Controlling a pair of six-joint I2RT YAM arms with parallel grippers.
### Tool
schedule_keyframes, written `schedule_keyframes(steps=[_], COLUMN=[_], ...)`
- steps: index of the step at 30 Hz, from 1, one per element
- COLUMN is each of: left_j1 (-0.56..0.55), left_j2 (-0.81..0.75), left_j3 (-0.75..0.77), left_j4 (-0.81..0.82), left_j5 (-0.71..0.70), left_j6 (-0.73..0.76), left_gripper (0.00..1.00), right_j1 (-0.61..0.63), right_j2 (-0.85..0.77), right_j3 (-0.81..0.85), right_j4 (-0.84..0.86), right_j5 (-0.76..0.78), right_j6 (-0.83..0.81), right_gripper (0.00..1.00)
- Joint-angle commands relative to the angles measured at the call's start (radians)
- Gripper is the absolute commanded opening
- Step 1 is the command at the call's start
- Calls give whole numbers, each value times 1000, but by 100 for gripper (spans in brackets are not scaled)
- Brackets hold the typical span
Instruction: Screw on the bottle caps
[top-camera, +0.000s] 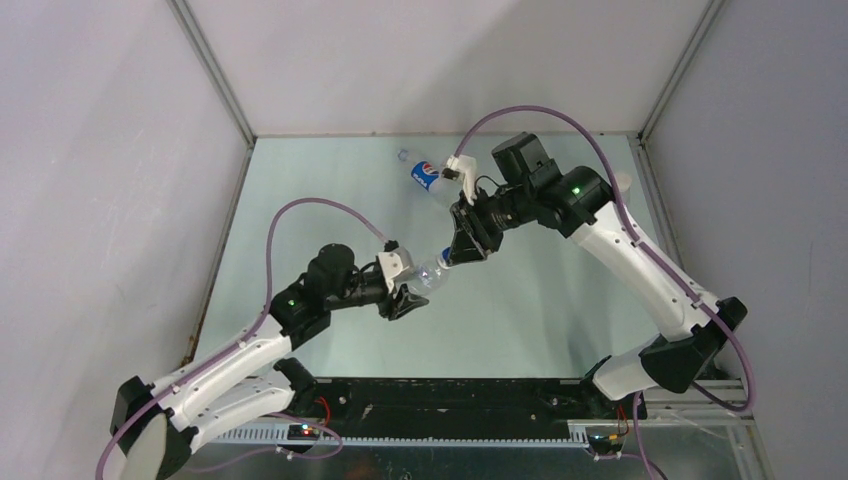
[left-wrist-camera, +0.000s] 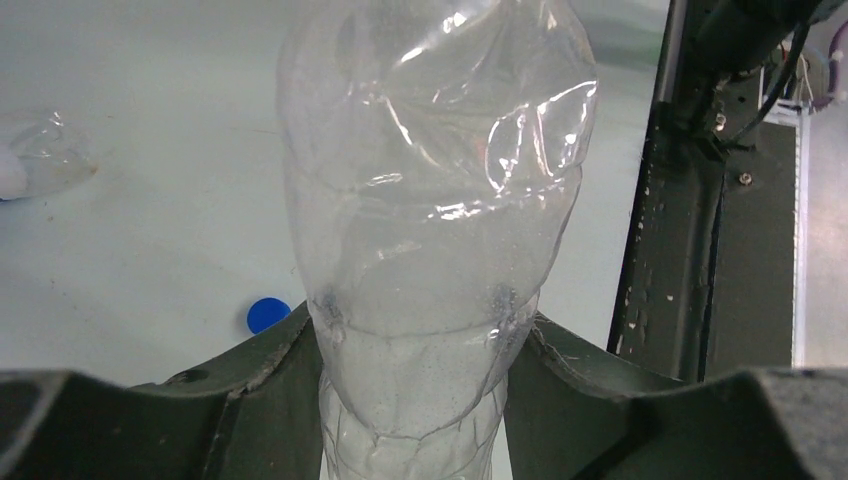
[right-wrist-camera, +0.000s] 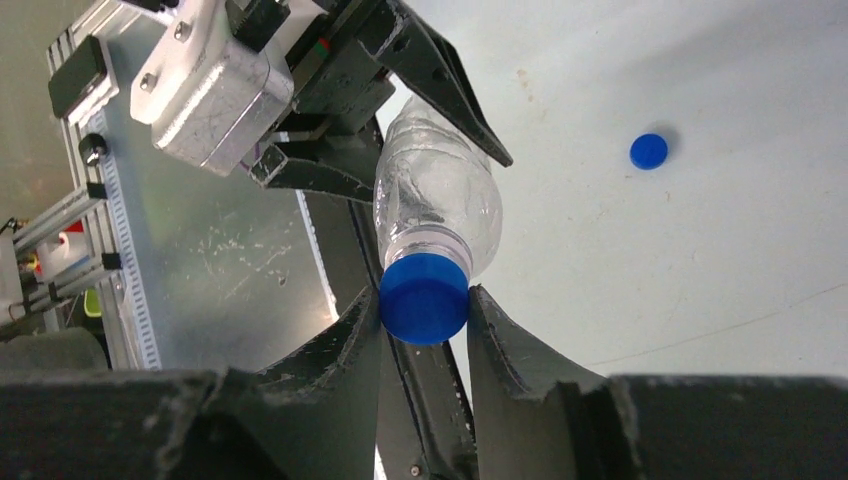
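Left tool: I am seeing it closed on the clear bottle, one finger pressing each side of the body, away from the neck.
Right tool: I am seeing it clamping the blue cap, with a fingertip touching each side of the cap.
Clear bottle: it is hanging between the two tools over the middle of the worktop, tilted with its cap end higher, and its wall is looking dented and crumpled.
Blue cap: it is sitting on the neck of the clear bottle, facing my right wrist camera; I cannot tell how far it is threaded on.
Loose blue cap: it is lying flat on the worktop, well apart from the held bottle.
Pepsi bottle: it is lying on its side at the far part of the worktop, just beside the right arm's wrist.
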Motion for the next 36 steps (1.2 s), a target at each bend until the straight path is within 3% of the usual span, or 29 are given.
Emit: schedule_keyframes(steps=[1, 6, 15, 27, 32, 36], left_j1=[-14, -9, 61, 29, 27, 21], left_j2=[-6, 19, 96, 48, 69, 51], left_j3=[83, 111, 195, 213, 236, 216], left_j4=[300, 266, 155, 27, -7, 59], left_j5=[-39, 35, 337, 261, 265, 198], left_j6=[-119, -210, -224, 61, 88, 35], left_gripper=[0, 0, 0, 0, 0, 0], right_j1=[40, 38, 39, 44, 56, 66], right_j2=[6, -25, -41, 25, 40, 51], right_j3=[-8, -36, -27, 45, 59, 67], right_j4=[3, -12, -120, -190, -192, -180], right_j5=[11, -12, -64, -143, -134, -99], right_j6=[48, -74, -287, -300, -297, -267], right_gripper=[0, 0, 0, 0, 0, 0])
